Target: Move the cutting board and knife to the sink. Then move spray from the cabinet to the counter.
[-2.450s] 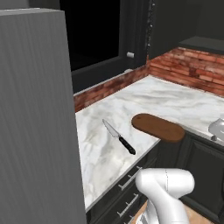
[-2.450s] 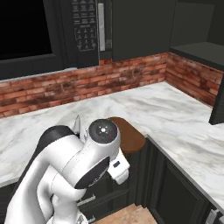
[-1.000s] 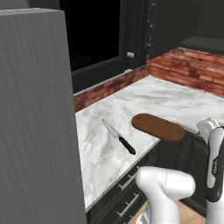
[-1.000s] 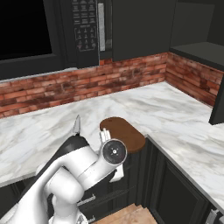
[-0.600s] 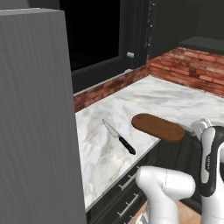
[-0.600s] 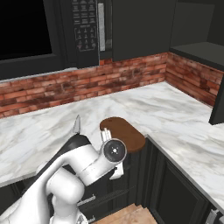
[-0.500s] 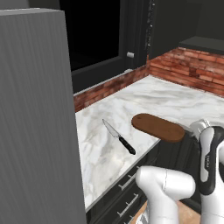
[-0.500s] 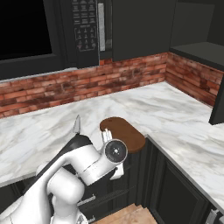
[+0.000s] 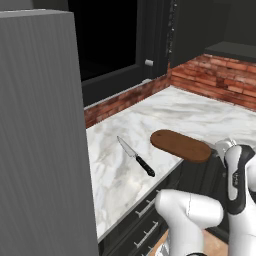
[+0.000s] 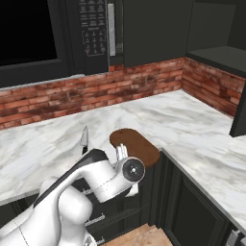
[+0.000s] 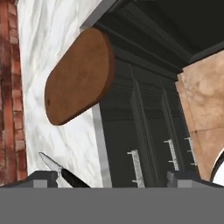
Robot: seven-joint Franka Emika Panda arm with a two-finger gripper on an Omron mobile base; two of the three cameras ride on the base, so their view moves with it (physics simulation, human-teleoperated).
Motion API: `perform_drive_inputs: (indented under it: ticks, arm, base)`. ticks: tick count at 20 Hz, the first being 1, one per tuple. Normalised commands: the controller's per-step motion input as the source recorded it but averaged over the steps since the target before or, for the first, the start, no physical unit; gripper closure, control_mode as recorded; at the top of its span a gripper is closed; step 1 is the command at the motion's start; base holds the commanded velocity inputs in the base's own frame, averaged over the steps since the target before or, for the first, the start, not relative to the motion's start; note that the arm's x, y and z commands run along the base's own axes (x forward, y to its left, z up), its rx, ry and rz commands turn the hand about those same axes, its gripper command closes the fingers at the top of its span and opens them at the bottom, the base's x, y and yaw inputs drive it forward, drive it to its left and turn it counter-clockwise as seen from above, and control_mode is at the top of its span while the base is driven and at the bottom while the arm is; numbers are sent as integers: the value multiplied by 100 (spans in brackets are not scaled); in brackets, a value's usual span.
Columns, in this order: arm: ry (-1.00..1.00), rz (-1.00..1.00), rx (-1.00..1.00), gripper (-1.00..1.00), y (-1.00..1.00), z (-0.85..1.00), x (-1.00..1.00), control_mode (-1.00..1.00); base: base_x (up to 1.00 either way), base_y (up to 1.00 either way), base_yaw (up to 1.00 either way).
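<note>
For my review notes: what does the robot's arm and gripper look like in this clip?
The arm is glossy white with rounded, bulbous links, a dark band along one link and a round grey cap with a dark ring at a joint. No loose cables or printed markings can be made out. The gripper ends in two small dark fingertips.

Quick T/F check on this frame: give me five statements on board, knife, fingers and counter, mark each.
1. The cutting board lies on the counter with one end over the front edge. True.
2. The knife rests on top of the cutting board. False: it lies on the marble beside the board, apart from it.
3. The gripper holds the knife. False: the fingers stand wide apart with nothing between them.
4. The knife has a black handle and a silver blade. True.
5. The counter is backed by white tile. False: the wall behind it is red brick.
</note>
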Motion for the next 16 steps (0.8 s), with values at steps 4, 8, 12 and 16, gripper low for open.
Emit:
perform_drive_inputs:
  ticks: [4, 8, 12, 16]
  arm:
    - [-8, 0, 6, -100, -16, -8, 14, -100]
    - [-10, 0, 3, -100, -8, -9, 12, -100]
    - [-11, 0, 1, -100, -10, -5, 14, -100]
    - [-9, 0, 0, -100, -7, -7, 14, -100]
  base:
    - [0, 0, 0]
    - [0, 0, 0]
    - [0, 0, 0]
    - [0, 0, 0]
